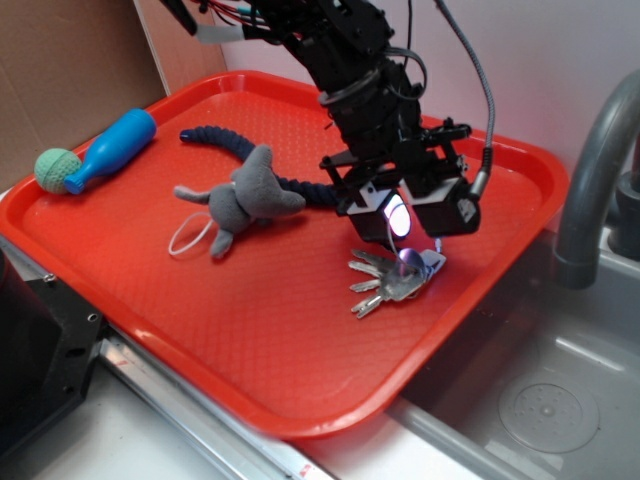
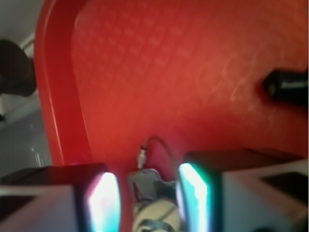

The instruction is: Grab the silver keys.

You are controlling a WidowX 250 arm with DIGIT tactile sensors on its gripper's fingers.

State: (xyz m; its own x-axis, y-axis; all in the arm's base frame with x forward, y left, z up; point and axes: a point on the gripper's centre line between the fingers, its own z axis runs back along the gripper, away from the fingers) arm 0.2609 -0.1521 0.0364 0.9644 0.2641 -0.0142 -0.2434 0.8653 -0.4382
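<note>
My hand [image 1: 408, 250] is down at the near right part of the red plastic tray [image 1: 250, 350], its two lit pads [image 2: 102, 203] set either side of the bunch of flat shiny silver keys [image 1: 388, 278] on their thin wire ring. Whether they pinch the metal, I cannot tell. A grey plush mouse toy [image 1: 245, 195] lies on a dark blue braided rope [image 1: 225, 140] to the keys' left.

We see bare red tray [image 1: 250, 340] floor left of and in front of the silver keys [image 1: 385, 280]; its raised rim runs close behind them; the plush mouse [image 1: 245, 195] and rope [image 1: 215, 137] lie together, apart from the keys.
</note>
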